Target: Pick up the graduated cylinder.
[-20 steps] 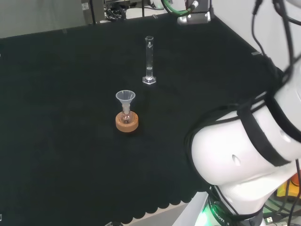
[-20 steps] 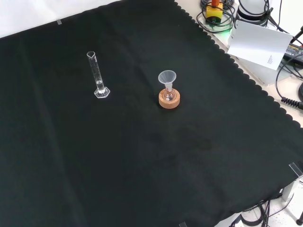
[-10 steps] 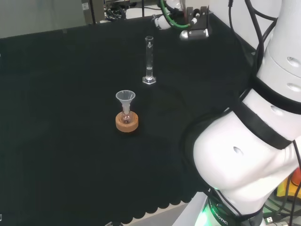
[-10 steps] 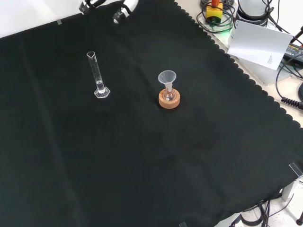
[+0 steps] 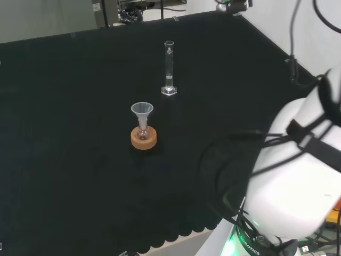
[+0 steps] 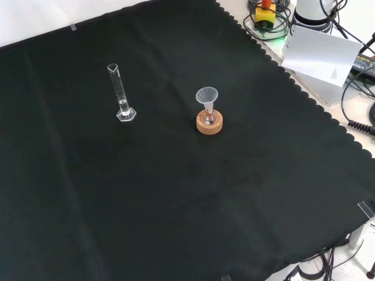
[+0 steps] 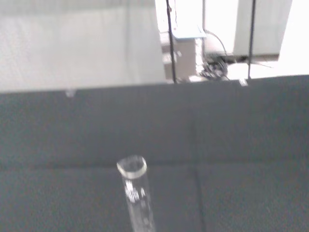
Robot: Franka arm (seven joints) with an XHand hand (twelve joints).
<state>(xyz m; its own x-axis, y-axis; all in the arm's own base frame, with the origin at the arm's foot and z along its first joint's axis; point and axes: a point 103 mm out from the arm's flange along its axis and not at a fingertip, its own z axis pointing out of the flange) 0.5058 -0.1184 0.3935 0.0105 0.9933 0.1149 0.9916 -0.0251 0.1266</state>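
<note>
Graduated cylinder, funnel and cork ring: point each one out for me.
graduated cylinder (image 6: 119,91), front view, mid-tube.
funnel (image 6: 206,95), front view, its cone.
cork ring (image 5: 144,142), head view, its front rim.

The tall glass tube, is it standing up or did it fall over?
Standing up. The graduated cylinder rests upright on its base on the black cloth, with nothing touching it.

my arm (image 5: 298,197) shows in the head view as big white links at the right, low and close to the camera. a broad rounded link sits lowest, wrapped with black cables. above it a second white link rises toward the right edge, with a black band across it where the two meet. thin black cables run up along the right side. a green light glows at my base (image 5: 241,246), at the bottom of that view.
</note>
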